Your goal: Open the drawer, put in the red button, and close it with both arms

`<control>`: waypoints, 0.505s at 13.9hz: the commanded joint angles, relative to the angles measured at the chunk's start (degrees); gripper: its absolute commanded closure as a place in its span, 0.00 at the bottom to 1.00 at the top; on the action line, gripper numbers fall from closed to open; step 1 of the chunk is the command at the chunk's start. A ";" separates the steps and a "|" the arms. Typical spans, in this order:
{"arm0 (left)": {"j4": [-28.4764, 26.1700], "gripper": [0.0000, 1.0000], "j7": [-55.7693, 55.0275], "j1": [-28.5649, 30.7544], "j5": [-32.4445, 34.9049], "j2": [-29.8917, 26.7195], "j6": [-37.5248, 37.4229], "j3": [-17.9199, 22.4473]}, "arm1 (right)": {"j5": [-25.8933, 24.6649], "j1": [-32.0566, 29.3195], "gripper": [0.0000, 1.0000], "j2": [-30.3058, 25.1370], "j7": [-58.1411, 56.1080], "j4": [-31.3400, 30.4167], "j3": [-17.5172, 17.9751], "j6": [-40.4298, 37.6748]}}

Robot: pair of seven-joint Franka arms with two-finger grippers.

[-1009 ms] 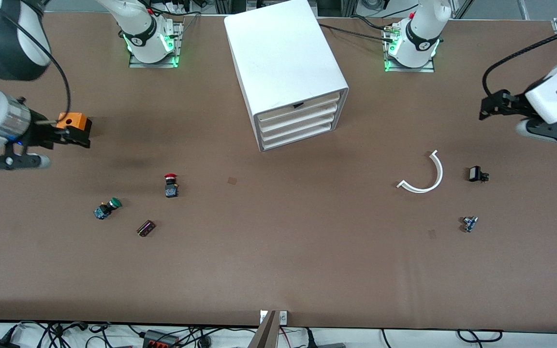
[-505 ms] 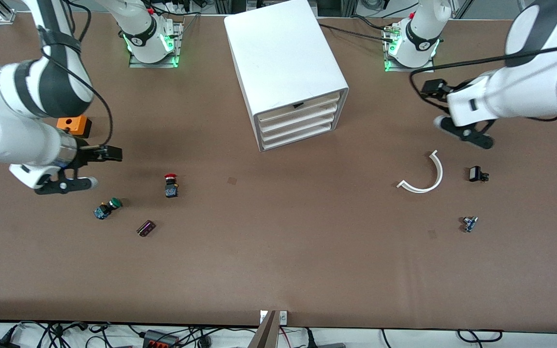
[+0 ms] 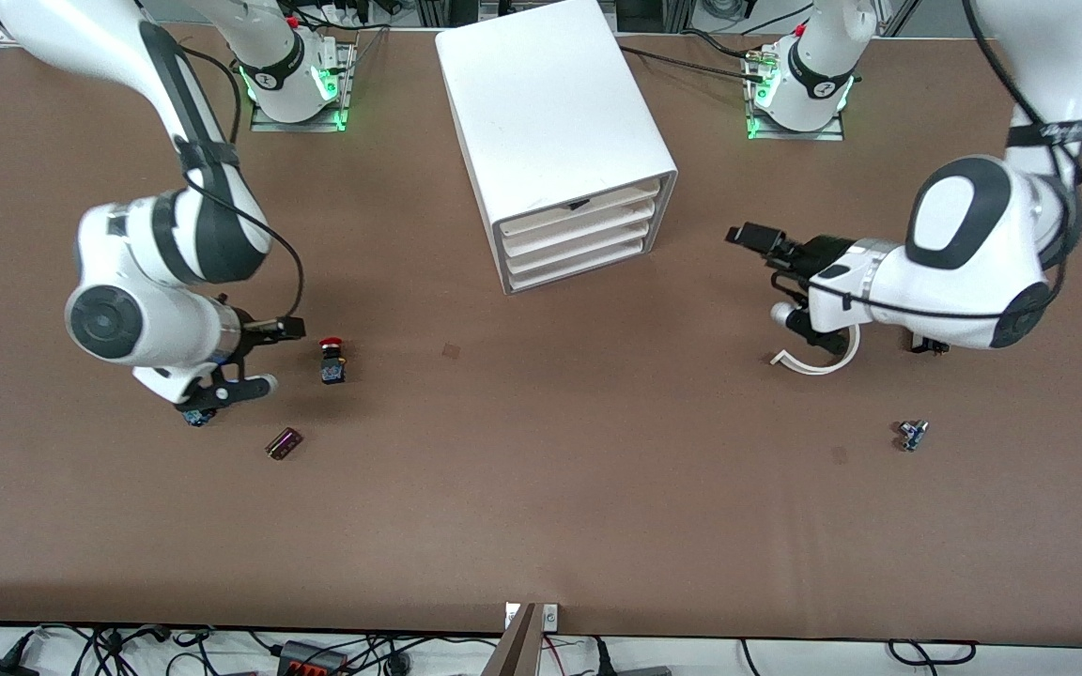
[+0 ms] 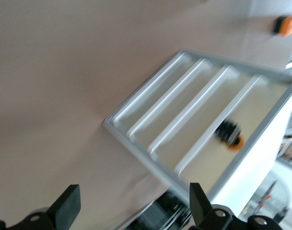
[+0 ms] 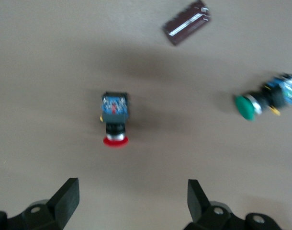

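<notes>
The white cabinet [image 3: 555, 122] stands at the table's middle with all four fronts shut. The drawer [image 3: 579, 228] is its second-highest front and also shows in the left wrist view [image 4: 204, 116]. The red button [image 3: 332, 360] lies on the table toward the right arm's end, and shows in the right wrist view [image 5: 115, 120]. My right gripper [image 3: 273, 357] is open and empty, well above the table beside the red button, with its jaws wide apart [image 5: 131, 201]. My left gripper [image 3: 766, 277] is open and empty over the table between the cabinet and a white curved strip, pointing at the cabinet's fronts [image 4: 134, 206].
A green-capped button [image 5: 263, 100] lies beside the red one, mostly hidden under my right gripper in the front view. A dark block [image 3: 284, 443] lies nearer the camera. The white curved strip [image 3: 823, 364] and a small blue part [image 3: 912, 434] lie toward the left arm's end. The orange box [image 4: 285, 24] shows in the left wrist view.
Both arms have swung in from the table's ends. The right gripper has come down toward the red button. The left gripper has moved toward the cabinet's fronts.
</notes>
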 commanded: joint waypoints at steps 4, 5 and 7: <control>-11.07 0.00 17.44 0.29 -19.58 1.12 5.13 -1.80 | 0.66 2.34 0.00 8.72 0.12 1.76 -0.13 5.46; -12.74 0.00 20.70 0.29 -22.57 2.08 5.14 -1.80 | 0.66 2.34 0.00 9.51 0.12 1.85 -0.13 6.43; -13.90 0.00 23.88 -0.07 -24.70 3.57 4.96 -1.80 | 0.66 2.42 0.00 10.57 0.21 1.85 -0.04 7.23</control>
